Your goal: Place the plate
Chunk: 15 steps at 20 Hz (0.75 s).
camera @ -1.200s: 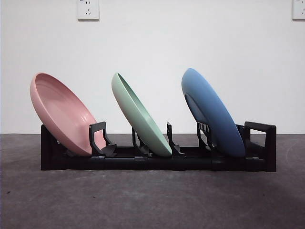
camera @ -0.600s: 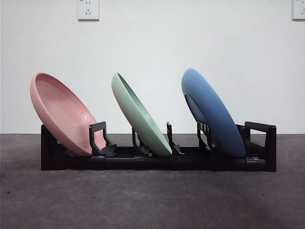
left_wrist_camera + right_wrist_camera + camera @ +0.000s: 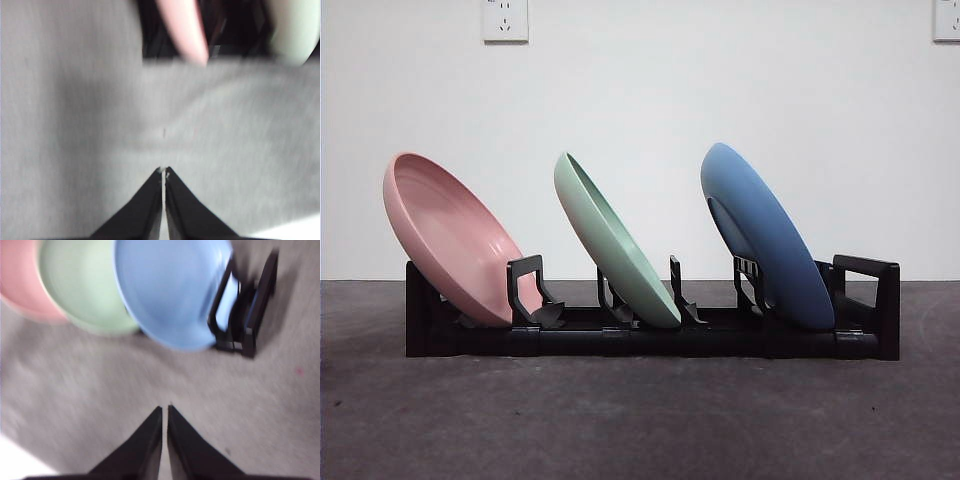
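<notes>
A black plate rack [image 3: 650, 340] stands on the grey table. It holds three tilted plates: a pink plate [image 3: 450, 240] at the left, a green plate [image 3: 615, 245] in the middle and a blue plate [image 3: 765, 240] at the right. My left gripper [image 3: 163, 172] is shut and empty over bare table, back from the rack, with the pink plate [image 3: 182, 27] and the green plate [image 3: 295, 30] ahead of it. My right gripper [image 3: 165, 410] is shut and empty, back from the blue plate [image 3: 170, 290]. Neither arm shows in the front view.
The rack's end frame [image 3: 880, 300] rises beside the blue plate, and it also shows in the right wrist view [image 3: 247, 305]. A white wall with sockets [image 3: 505, 20] stands behind the rack. Grey table surface [image 3: 640, 420] lies in front of it.
</notes>
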Available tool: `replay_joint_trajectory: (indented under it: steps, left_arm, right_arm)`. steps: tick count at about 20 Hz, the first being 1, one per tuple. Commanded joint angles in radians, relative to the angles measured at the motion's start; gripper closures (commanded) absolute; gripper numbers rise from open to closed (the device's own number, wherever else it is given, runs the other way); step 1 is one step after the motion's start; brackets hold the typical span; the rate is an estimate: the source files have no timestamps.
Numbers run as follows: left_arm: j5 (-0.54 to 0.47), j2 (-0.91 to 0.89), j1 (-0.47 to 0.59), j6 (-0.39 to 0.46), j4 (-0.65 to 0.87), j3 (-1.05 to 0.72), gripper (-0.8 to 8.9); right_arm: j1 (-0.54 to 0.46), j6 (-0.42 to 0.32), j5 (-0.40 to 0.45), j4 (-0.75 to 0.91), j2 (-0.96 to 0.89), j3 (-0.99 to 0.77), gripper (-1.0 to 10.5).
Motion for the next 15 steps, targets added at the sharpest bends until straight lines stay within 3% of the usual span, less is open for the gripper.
replay_joint_trajectory:
  steps: [1,3,4,6,10,12,15]
  left_arm:
    - [0.005,0.027,-0.001,0.031,0.021,0.034,7.59]
    - [0.005,0.026,-0.001,0.031,0.053,0.037,5.46]
    - [0.005,0.024,-0.001,0.031,0.063,0.037,4.92]
    - [0.005,0.024,-0.001,0.031,0.065,0.038,5.01]
    - [0.005,0.025,-0.001,0.019,0.065,0.038,5.01]
    - [0.005,0.025,-0.001,0.019,0.066,0.038,5.01]
    - [0.005,0.025,-0.001,0.019,0.066,0.038,5.01]
  right_arm:
    - [0.031,-0.101,0.065,-0.026,0.067,0.037,7.9]
    - [0.048,-0.103,0.092,-0.022,0.094,0.04,5.9]
    - [0.052,-0.103,0.092,-0.021,0.098,0.04,5.9]
    - [0.064,-0.099,0.092,-0.021,0.099,0.04,5.9]
    - [0.103,-0.013,0.092,-0.011,0.127,0.056,6.0]
    - [0.134,0.061,0.092,-0.032,0.188,0.107,6.0]
    - [0.183,0.085,0.12,-0.058,0.315,0.237,6.0]
